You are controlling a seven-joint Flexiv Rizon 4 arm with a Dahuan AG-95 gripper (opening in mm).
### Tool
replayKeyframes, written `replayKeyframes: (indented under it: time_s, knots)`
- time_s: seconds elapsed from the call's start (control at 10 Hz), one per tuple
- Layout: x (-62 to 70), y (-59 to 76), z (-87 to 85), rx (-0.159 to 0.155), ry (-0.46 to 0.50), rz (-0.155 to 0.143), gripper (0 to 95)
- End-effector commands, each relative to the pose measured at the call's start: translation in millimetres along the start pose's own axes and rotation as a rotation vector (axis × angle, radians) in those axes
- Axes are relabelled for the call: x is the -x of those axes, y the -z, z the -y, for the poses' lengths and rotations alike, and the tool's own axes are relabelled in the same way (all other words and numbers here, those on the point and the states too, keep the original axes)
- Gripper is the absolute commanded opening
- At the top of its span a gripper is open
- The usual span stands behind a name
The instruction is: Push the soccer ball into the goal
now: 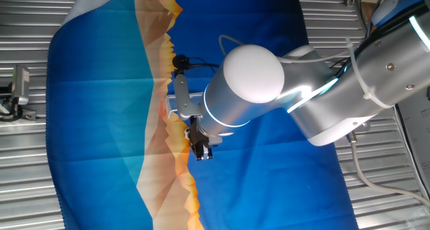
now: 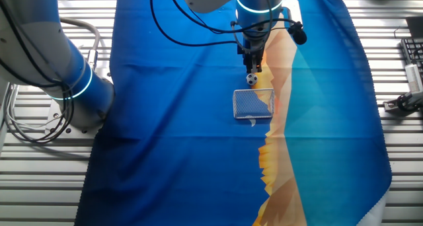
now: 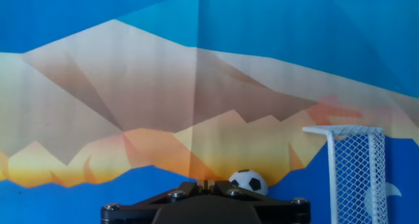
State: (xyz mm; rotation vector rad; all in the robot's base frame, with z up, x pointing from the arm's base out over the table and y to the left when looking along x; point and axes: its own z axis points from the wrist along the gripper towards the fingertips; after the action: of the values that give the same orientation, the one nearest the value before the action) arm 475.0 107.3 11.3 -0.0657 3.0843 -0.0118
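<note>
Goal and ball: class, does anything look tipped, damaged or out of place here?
Nothing stands out. The goal stands upright on the cloth, and the soccer ball sits just outside it by the gripper.

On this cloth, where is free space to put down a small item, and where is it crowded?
Free: the wide blue cloth between the goal and the arm's base, and the paler stretch beyond the orange band. Crowded: the short strip where the hand, the soccer ball and the goal stand in a row.

Creased matt cloth (image 2: 165,120), glossy soccer ball (image 3: 249,181), mesh-netted goal (image 3: 357,171)
</note>
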Motion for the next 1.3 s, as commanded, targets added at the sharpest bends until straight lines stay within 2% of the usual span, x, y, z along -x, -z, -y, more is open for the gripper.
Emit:
replayKeyframes:
  time_s: [0.1,0.9,1.1,1.2,1.3]
  knots:
    - [-0.7,0.2,-0.1,0.002,-0.001,-0.001,0.0]
    - [-1.7,-0.6,0.5,0.005,0.005,-0.003,0.0]
    - [-1.9,-0.7,0.5,-0.005,0.005,-0.004,0.0]
    - [-3.8,-3.7,1.9,-0.305,0.189,0.015,0.0]
    - [-4.6,-5.0,2.2,-0.333,0.207,0.009,0.0]
